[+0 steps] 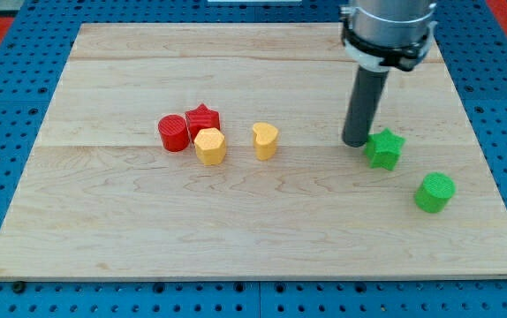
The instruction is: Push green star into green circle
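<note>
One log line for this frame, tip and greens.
my tip: at upper-left edge of green star | green circle: lower right of star, apart | push: not done

Pale wooden board [236, 230] on blue perforated base [6, 106].

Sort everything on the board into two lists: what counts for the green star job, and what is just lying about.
For the job:
green star
green circle
my tip, just left of the green star

Lying about:
red cylinder
red star
yellow hexagon
yellow heart
</note>
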Controlling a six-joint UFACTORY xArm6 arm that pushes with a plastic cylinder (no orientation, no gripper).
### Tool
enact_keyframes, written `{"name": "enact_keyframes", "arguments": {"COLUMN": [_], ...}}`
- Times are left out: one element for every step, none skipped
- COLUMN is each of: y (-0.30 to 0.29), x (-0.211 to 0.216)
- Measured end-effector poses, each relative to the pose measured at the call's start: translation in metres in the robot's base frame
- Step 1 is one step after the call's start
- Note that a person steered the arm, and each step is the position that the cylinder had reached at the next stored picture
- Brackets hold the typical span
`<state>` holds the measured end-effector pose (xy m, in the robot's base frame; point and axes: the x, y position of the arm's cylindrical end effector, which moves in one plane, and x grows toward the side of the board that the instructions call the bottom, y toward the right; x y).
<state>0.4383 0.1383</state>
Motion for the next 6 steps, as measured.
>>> {"name": "enact_keyframes", "arguments": {"y": [0.022, 0.024, 0.025, 0.041, 0.048, 0.035], "x": [0.002, 0.008, 0.019, 0.051, 0.050, 0.011]}}
